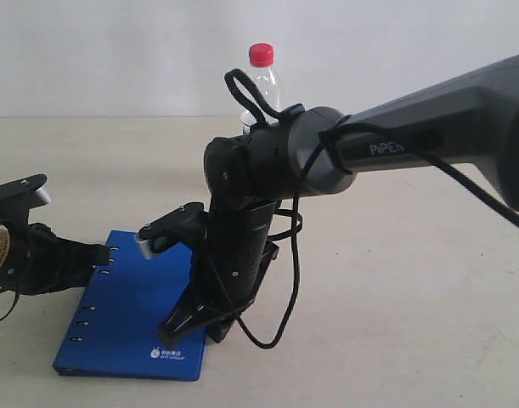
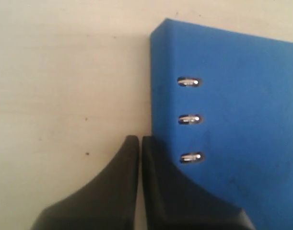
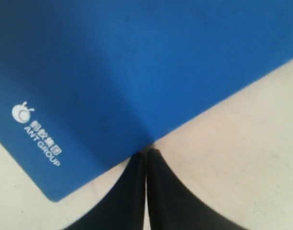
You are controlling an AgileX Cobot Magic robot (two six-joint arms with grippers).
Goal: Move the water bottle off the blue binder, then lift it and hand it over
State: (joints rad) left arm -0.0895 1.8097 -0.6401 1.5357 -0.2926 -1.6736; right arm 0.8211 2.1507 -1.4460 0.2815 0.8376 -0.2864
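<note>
The water bottle, clear with a red cap, stands upright at the back, beyond the blue binder; my right arm hides its lower half. The binder lies flat at the front left. My left gripper is shut, with its tips at the binder's spine edge beside the slots. My right gripper points down, shut and holding nothing. Its tips meet the long edge of the binder opposite the spine, near the white logo.
The pale tabletop stretches to the right of the binder. My right arm's dark forearm reaches in from the upper right, with a loose black cable hanging beside the wrist. A white wall closes the back.
</note>
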